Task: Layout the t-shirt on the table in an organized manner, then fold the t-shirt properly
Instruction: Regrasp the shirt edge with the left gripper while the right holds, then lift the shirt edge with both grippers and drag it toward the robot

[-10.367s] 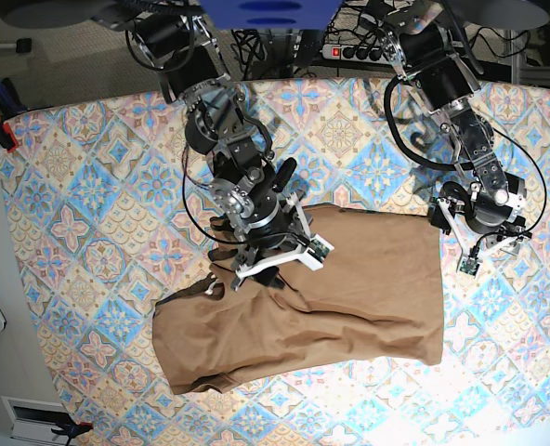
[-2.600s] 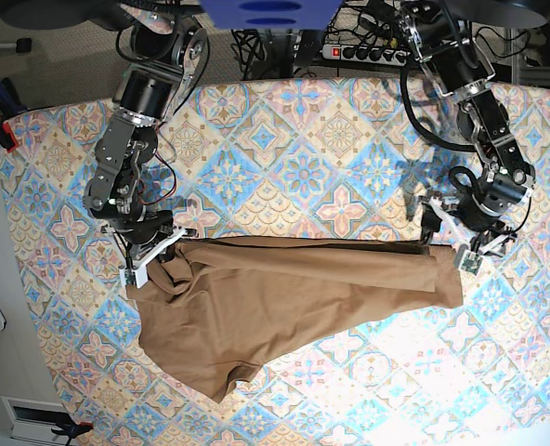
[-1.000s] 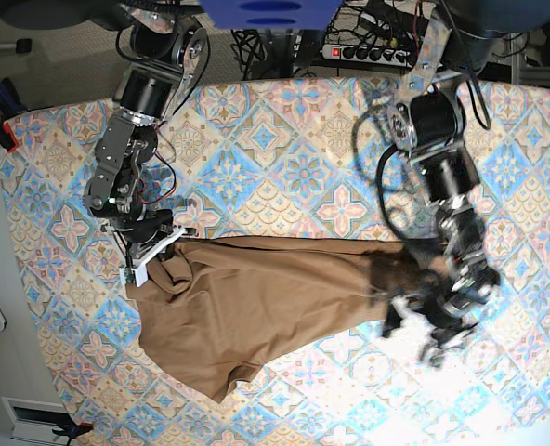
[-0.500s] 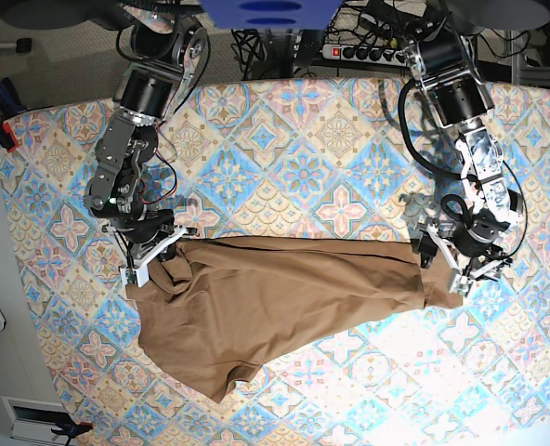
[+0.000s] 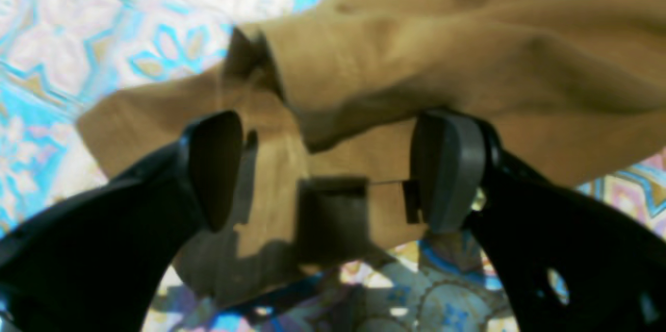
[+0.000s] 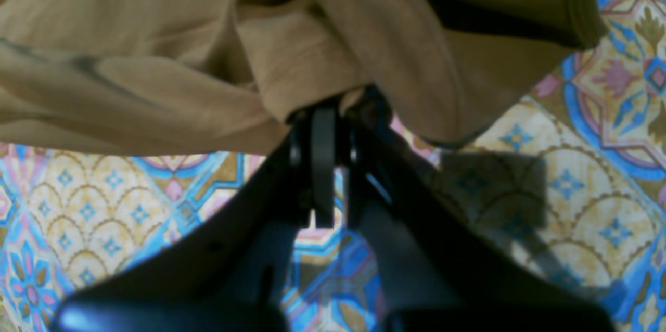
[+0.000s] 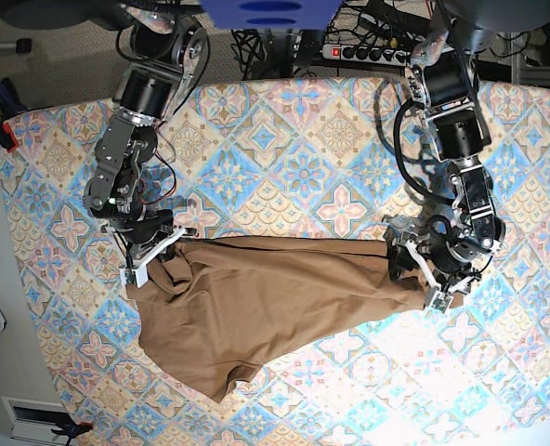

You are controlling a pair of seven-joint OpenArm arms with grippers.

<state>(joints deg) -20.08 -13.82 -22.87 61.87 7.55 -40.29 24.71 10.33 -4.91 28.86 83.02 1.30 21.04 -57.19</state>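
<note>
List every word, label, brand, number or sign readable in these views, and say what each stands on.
None can be read.
t-shirt: plain tan, no print or visible tag.
table cloth: floral tile pattern only, no lettering.
power strip behind the table: any marking is too small to read.

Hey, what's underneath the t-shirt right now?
The t-shirt lies on the table, whose patterned cloth shows all around it. Whatever might lie beneath the fabric is covered and cannot be seen.

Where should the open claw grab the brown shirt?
On the free end of the t-shirt, at the folded corner between the left gripper and its open jaws. Probably come straight down: the cloth lies loose on the table while the right gripper pinches the other end.
</note>
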